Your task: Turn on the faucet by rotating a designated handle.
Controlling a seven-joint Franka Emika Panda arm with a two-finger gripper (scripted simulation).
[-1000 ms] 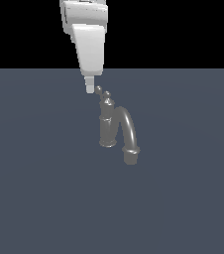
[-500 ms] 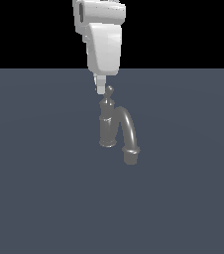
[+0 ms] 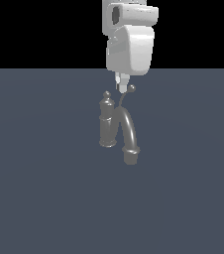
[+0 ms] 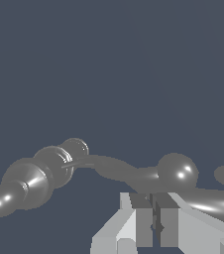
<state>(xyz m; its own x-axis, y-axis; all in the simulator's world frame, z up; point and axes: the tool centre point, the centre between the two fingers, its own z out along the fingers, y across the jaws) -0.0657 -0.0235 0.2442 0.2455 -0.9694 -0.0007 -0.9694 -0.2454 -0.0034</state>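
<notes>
Grey faucet (image 3: pixel 115 126) stands mid-surface (image 3: pixel 39 188), column upright, spout arching toward the camera. Over the last second I have moved the arm toward the exterior view's right; my pincer (image 3: pixel 122 87) now hangs just beside the handle (image 3: pixel 124 98), whose ball tip has swung right with it, so I judge rotation has begun. In the wrist view the fingers (image 4: pixel 142 218) sit pressed nearly together, pinching nothing. Nothing else stands nearby; only the knob finial (image 3: pixel 106 94) crowds the approach.
</notes>
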